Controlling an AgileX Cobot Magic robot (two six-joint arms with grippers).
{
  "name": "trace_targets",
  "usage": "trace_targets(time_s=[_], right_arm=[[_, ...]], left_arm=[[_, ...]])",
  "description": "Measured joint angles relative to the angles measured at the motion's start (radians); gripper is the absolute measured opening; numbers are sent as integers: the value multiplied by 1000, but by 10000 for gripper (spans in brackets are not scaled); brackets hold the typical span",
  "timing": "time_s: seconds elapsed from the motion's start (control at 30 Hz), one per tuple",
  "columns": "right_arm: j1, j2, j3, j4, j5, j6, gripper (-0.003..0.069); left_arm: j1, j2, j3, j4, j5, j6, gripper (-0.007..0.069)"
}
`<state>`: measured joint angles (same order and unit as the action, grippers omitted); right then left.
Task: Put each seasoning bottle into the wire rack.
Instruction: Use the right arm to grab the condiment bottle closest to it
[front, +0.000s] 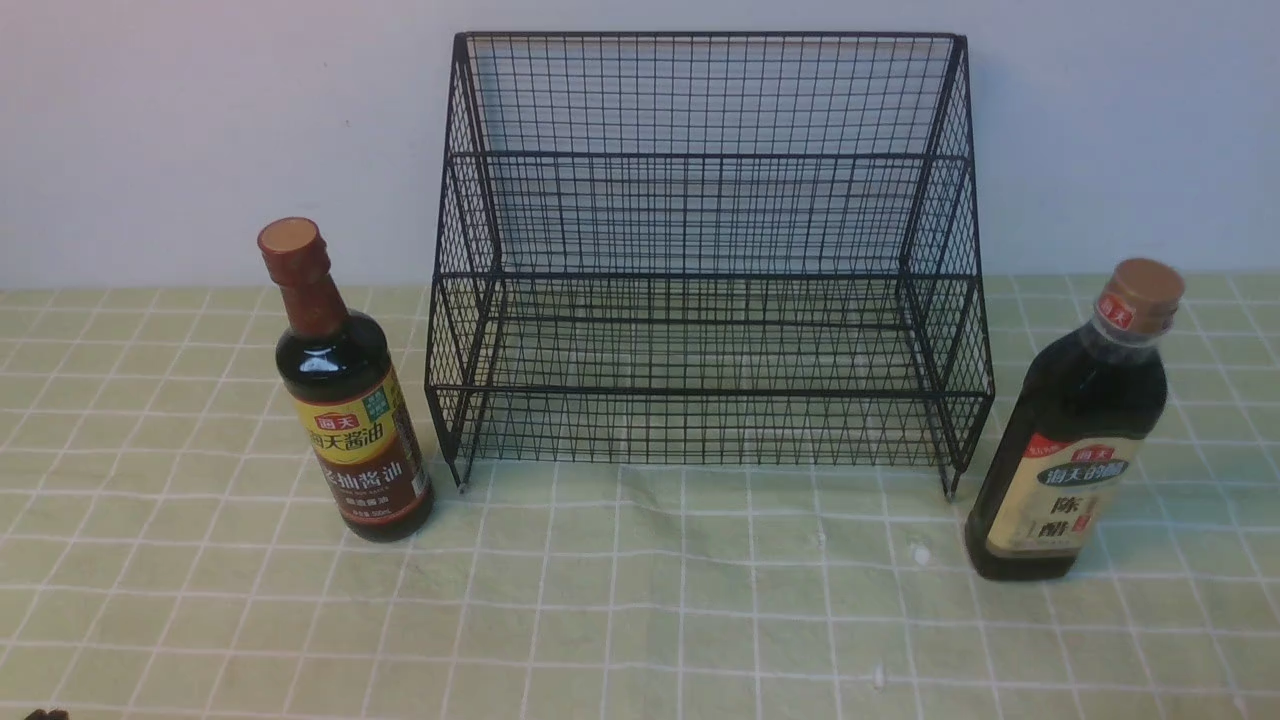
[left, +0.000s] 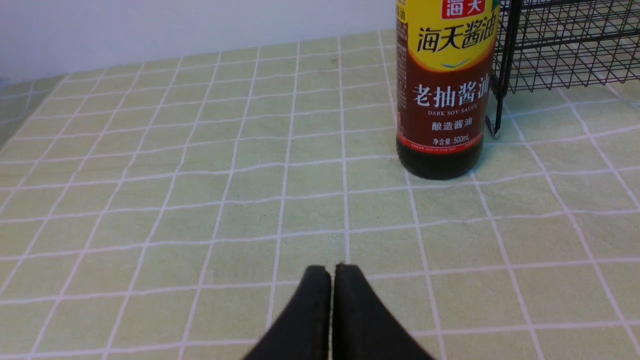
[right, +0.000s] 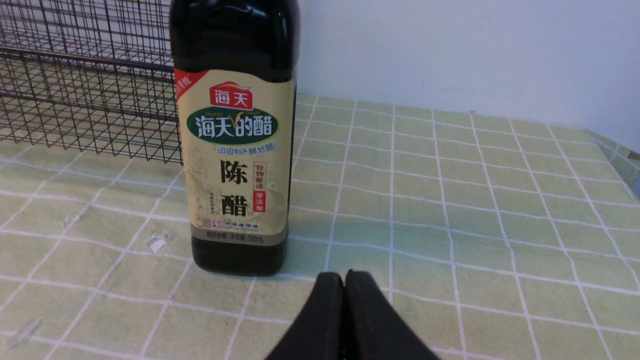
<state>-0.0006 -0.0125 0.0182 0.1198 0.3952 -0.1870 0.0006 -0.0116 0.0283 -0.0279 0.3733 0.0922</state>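
Front: wire rack (front: 710, 270) holds nothing; red-capped soy bottle (front: 345, 400) and tan-capped vinegar bottle (front: 1075, 440) flank it upright on the table (front: 640, 620), probably staged one per arm
Left wrist: left hand (left: 332, 272) clenched, empty; soy bottle ahead, apart, label facing it
Right wrist: right hand (right: 345, 280) clenched, empty; vinegar bottle just ahead

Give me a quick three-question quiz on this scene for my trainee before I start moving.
1. Where does the soy sauce bottle stand relative to the wire rack? A) to its left B) to its right C) inside it
2. True or false: the wire rack already holds a bottle.
3. Fill in: the left pincer and right pincer are both ___.

Key: 1 A; 2 false; 3 shut.
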Motion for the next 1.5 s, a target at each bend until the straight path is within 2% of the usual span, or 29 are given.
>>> trace_targets(time_s=[1.0,1.1,1.23,1.3,1.33,1.37,1.5], right_arm=[[0,0,2,7,-20,1,-15],[1,0,9,88,-90,28,-15],[1,0,10,397,-305,154,-15],[1,0,10,611,-416,202,-15],[1,0,10,611,-416,204,-15],[1,0,10,713,-464,211,-15],[1,0,10,889,-548,213,-15]], left_arm=[[0,0,0,0,0,0,-10],[0,0,0,0,0,0,-10],[0,0,0,0,0,0,-10],[0,0,0,0,0,0,-10],[0,0,0,0,0,0,-10],[0,0,0,0,0,0,-10],[0,0,0,0,0,0,-10]])
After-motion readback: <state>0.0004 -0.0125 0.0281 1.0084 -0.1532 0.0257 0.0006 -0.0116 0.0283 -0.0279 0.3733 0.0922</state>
